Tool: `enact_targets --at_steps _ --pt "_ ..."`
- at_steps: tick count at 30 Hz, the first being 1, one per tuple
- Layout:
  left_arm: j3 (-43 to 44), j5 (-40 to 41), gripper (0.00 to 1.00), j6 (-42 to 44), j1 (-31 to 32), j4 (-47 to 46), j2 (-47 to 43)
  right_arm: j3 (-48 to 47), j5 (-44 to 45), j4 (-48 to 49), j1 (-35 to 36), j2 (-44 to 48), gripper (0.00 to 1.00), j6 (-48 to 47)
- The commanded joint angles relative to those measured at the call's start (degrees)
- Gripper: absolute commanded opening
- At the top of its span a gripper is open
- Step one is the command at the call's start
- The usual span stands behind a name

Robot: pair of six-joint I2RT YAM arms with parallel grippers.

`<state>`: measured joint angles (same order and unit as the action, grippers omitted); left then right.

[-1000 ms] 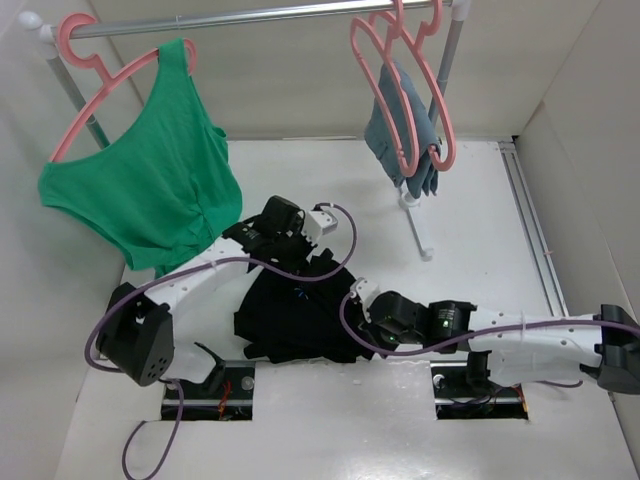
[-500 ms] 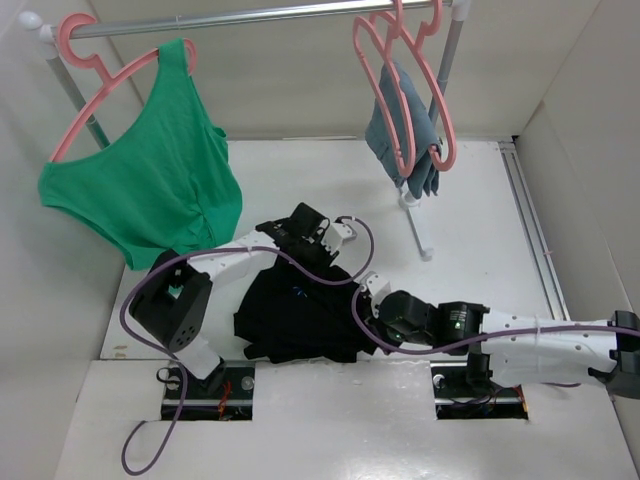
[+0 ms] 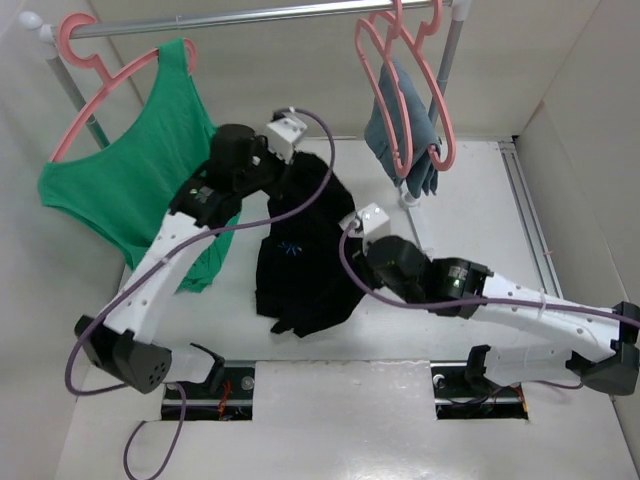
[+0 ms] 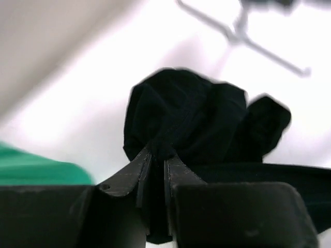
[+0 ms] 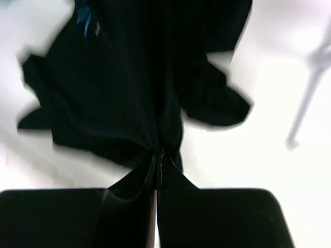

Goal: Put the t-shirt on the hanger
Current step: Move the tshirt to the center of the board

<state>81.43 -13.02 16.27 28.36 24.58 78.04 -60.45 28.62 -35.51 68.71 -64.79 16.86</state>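
The black t-shirt [image 3: 300, 260] hangs stretched above the table between both grippers. My left gripper [image 3: 283, 168] is shut on its upper edge, high and close to the green top. In the left wrist view the jaws [image 4: 158, 152] pinch a fold, and the t-shirt [image 4: 186, 113] bunches beyond them. My right gripper [image 3: 352, 258] is shut on the cloth's right side; the right wrist view shows its tips [image 5: 158, 152] tight on the t-shirt [image 5: 119, 77]. The hanger [image 3: 371, 72], thin and pink, hangs at the right end of the rail.
A green tank top [image 3: 140, 190] on a pink hanger [image 3: 90, 70] fills the rail's [image 3: 250, 15] left end. A grey-blue garment [image 3: 395, 125] hangs on another pink hanger [image 3: 441, 120] right beside the task's hanger. The rack's leg [image 3: 415, 225] stands behind my right arm. Walls close in on both sides.
My left gripper shut on the t-shirt and rose toward the rail, lifting the cloth off the table. My right arm rose with it, still gripping the shirt.
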Motion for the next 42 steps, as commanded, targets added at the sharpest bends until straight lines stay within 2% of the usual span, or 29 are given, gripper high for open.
enact_targets --at_steps 1,4,6,9,11,14,15,18,21,25,28,31,33,38,42 --pt "8.46 4.4 0.0 2.53 -1.9 1.16 -5.69 -9.14 7.85 -2.73 -4.01 -1.47 0.0 -8.5" --pt "9.28 4.4 0.0 4.46 -2.7 5.63 -7.72 -13.38 7.24 -1.24 -4.72 -2.18 0.0 -12.72" --pt "5.95 4.4 0.0 5.0 -2.7 7.58 -10.44 -12.77 5.66 -1.23 -4.72 -2.18 0.0 -13.25" --pt "-3.62 3.88 0.0 3.68 -2.7 8.21 -15.36 -8.4 2.68 -0.62 -4.72 -2.18 0.0 -13.26" --pt "-11.24 -0.58 0.0 3.67 -2.7 8.21 -18.95 -4.62 -0.39 -0.09 -4.72 -2.18 0.0 -12.65" --pt "-17.51 -6.22 0.23 5.17 -2.7 8.9 -21.61 -0.91 -3.65 0.7 -4.72 -2.88 0.0 -12.03" --pt "-20.58 -9.36 0.35 6.13 -2.7 10.21 -22.31 0.05 -5.4 0.7 -4.72 -3.75 0.0 -12.03" --pt "-21.76 -10.71 0.49 7.63 -2.7 11.8 -22.32 3.4 -9.7 2.19 -4.72 -5.51 0.0 -10.63" --pt "-20.78 -10.71 0.49 9.3 -2.7 12.69 -20.13 6.03 -12.53 4.83 -4.72 -6.04 0.0 -10.62" --pt "-22.54 -7.3 0.55 11.23 -2.7 13.21 -16.88 7.54 -14.21 6.06 -4.72 -6.66 0.0 -9.49" --pt "-23.95 -3.35 0.56 13.25 1.07 15.66 -14.59 8.58 -14.21 6.67 -4.72 -6.66 0.0 -8.96" --pt "-27.19 -3.33 0.56 15.1 7.22 15.68 -14.58 9.21 -14.73 7.73 -4.72 -6.13 0.0 -8.95" --pt "-30.43 -3.33 0.59 15.97 10.38 13.49 -16.33 9.21 -14.21 8.26 -4.72 -6.13 0.0 -8.25" --pt "-33.78 -9.21 0.63 18.18 10.4 11.81 -17.04 12.63 -14.21 11.16 -4.72 -4.2 0.0 -5.62" --pt "-35.2 -5.63 0.64 14.85 11.02 5.41 -16.09 15.61 -16.05 13.7 -4.72 -1.75 0.0 -3.6"
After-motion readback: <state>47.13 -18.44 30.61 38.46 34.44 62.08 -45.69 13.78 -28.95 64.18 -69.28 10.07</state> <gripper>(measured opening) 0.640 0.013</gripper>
